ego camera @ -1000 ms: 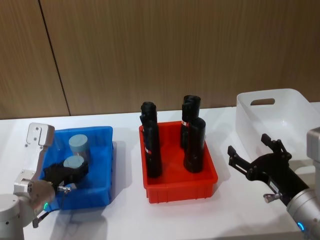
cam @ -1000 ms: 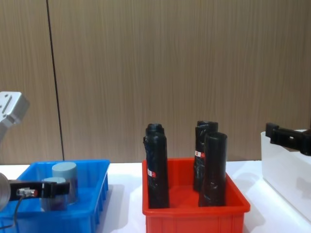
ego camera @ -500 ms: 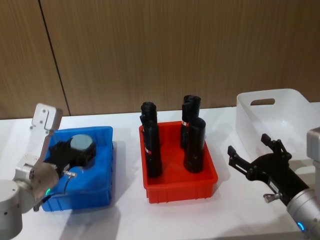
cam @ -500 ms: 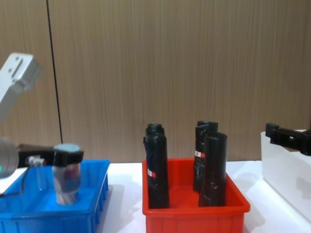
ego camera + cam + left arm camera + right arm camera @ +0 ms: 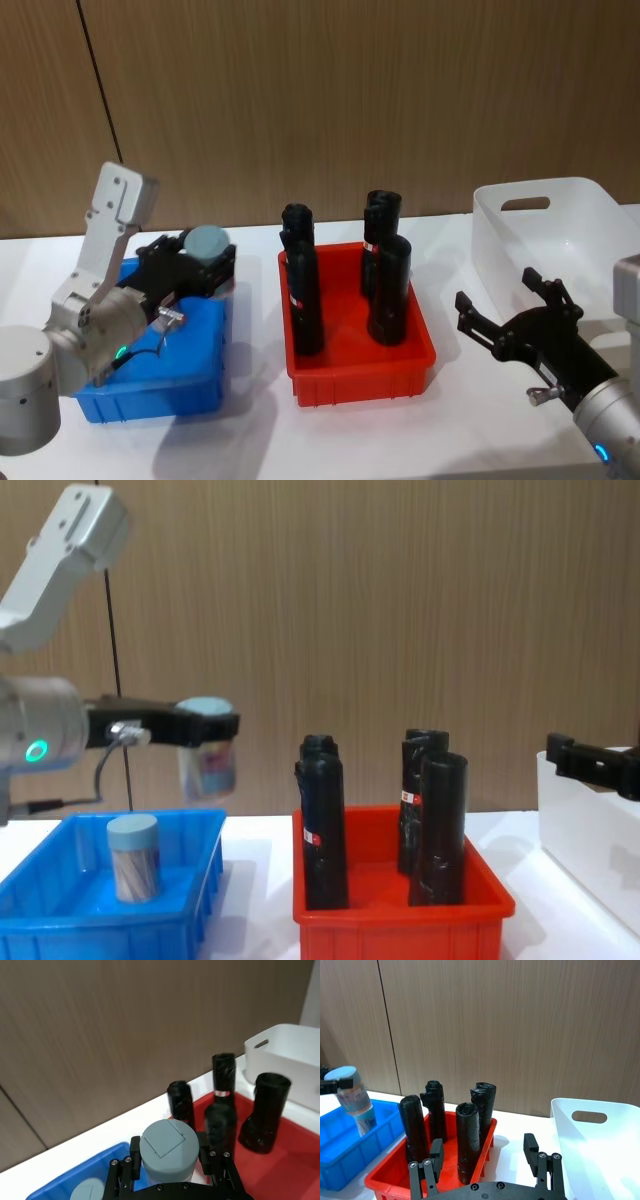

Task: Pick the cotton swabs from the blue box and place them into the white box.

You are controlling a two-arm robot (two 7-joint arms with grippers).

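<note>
My left gripper is shut on one jar of cotton swabs, pale blue-grey lid up. It holds the jar in the air over the right rim of the blue box. From the chest the held jar hangs well above the box, slightly tilted. A second jar stands upright inside the blue box. The white box sits at the far right. My right gripper hovers open in front of it, with nothing between its fingers.
A red bin stands between the blue and white boxes, holding four tall black wrapped cylinders. They rise well above its rim, about as high as the held jar. A wooden wall runs behind the white table.
My left gripper has lifted the jar up out of the blue box and carried it right, toward the red bin. The right arm has not moved.
</note>
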